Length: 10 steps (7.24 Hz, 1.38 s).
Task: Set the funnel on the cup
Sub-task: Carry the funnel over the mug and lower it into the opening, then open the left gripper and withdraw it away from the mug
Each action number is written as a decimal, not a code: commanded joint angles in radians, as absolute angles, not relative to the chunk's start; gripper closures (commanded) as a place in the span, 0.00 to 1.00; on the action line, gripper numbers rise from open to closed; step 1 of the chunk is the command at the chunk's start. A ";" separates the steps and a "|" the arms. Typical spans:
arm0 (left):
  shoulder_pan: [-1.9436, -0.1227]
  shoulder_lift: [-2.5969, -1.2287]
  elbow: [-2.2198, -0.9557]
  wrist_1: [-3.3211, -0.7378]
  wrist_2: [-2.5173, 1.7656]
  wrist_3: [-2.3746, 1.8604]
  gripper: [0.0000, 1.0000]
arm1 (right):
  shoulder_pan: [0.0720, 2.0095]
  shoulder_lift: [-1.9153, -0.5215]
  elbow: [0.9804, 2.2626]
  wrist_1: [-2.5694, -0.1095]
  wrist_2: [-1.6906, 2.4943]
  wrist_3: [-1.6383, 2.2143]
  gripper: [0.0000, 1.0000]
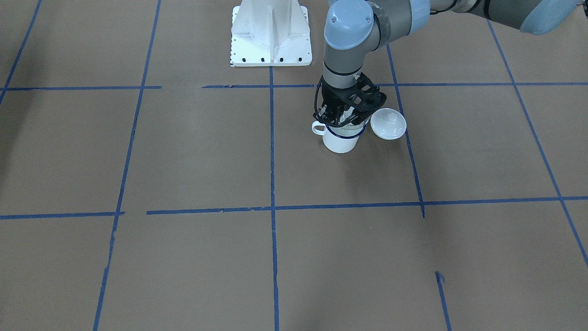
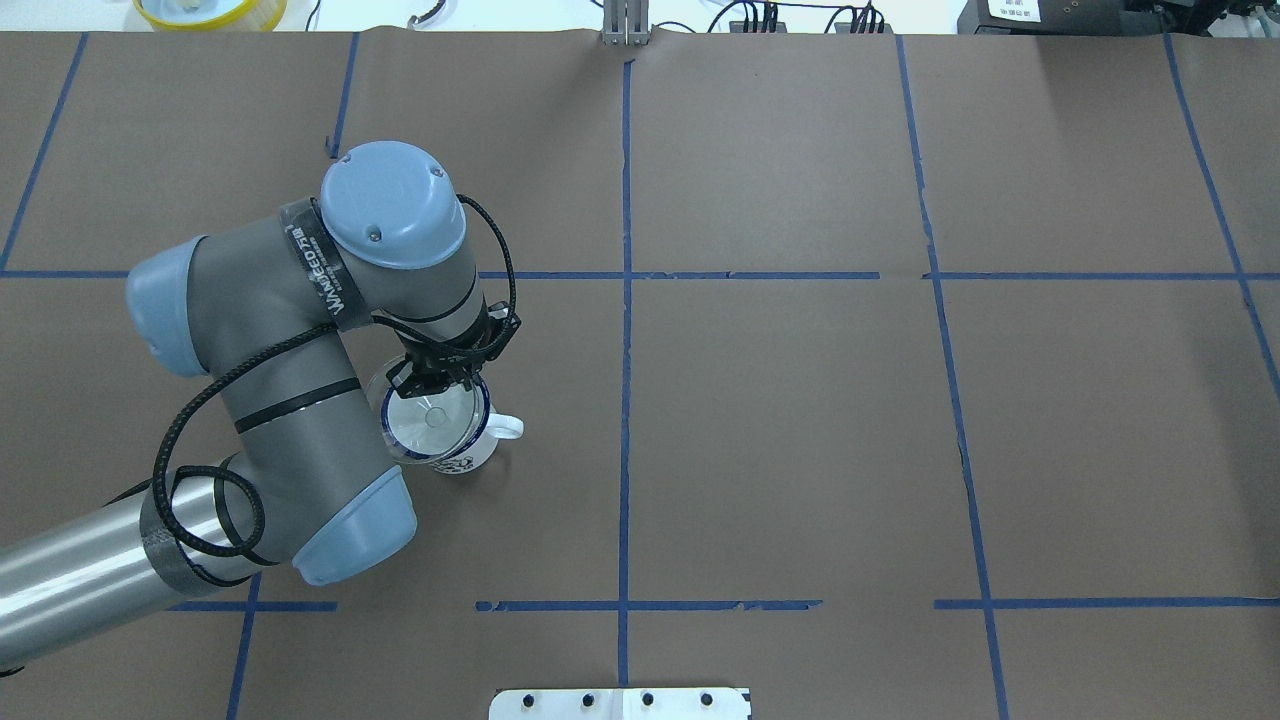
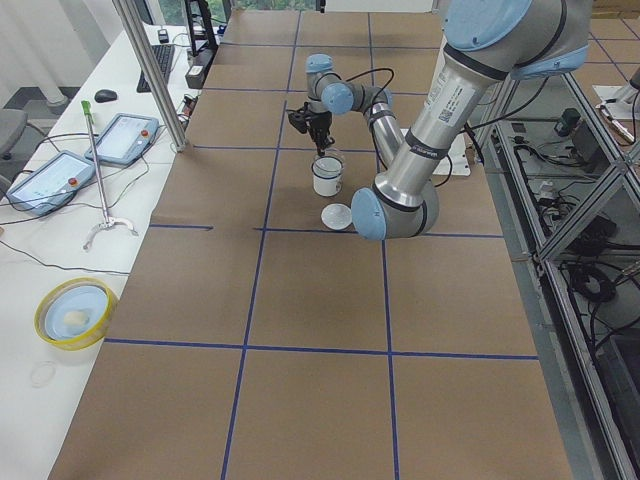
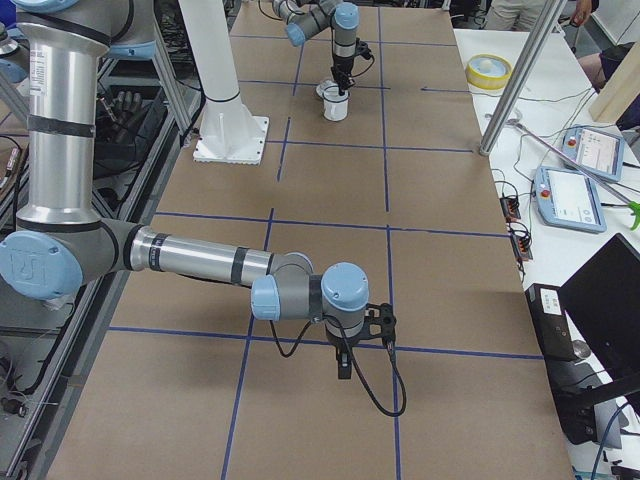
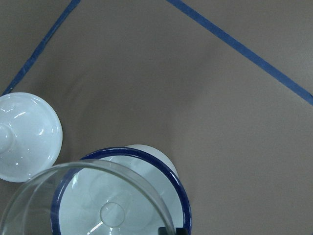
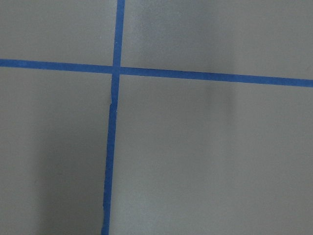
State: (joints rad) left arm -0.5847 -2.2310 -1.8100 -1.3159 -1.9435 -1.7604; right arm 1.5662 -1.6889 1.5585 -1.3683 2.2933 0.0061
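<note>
Left gripper (image 2: 440,380) pinches the rim of the clear plastic funnel (image 2: 430,425), held just over the white blue-rimmed enamel mug (image 2: 478,458), slightly off-centre. Likely left: centring, seating, release.

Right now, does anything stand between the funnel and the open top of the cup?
Nothing visible does. The left gripper holds the funnel just over the cup, whose mouth is open. The lid lies on the table beside the cup, apart from it.
</note>
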 commanded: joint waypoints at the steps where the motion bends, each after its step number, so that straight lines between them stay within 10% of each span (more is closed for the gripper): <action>1: -0.584 -2.233 -1.787 -1.336 -1.944 -1.759 1.00 | 1.566 -1.689 1.559 -1.368 2.293 0.006 0.00; 4: -0.583 -2.232 -1.787 -1.338 -1.944 -1.759 0.95 | 1.566 -1.689 1.559 -1.368 2.293 0.006 0.00; 5: -0.583 -2.229 -1.787 -1.345 -1.944 -1.759 0.32 | 1.566 -1.689 1.559 -1.368 2.293 0.006 0.00; 6: -0.583 -2.230 -1.787 -1.344 -1.942 -1.759 0.07 | 1.566 -1.689 1.559 -1.368 2.293 0.006 0.00; 10: -0.778 -2.203 -1.815 -1.339 -1.954 -1.391 0.00 | 1.566 -1.689 1.559 -1.368 2.293 0.006 0.00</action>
State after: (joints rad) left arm -0.6784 -2.2209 -1.8072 -1.3372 -1.9392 -1.5599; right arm 1.5662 -1.6885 1.5585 -1.3683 2.2933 0.0061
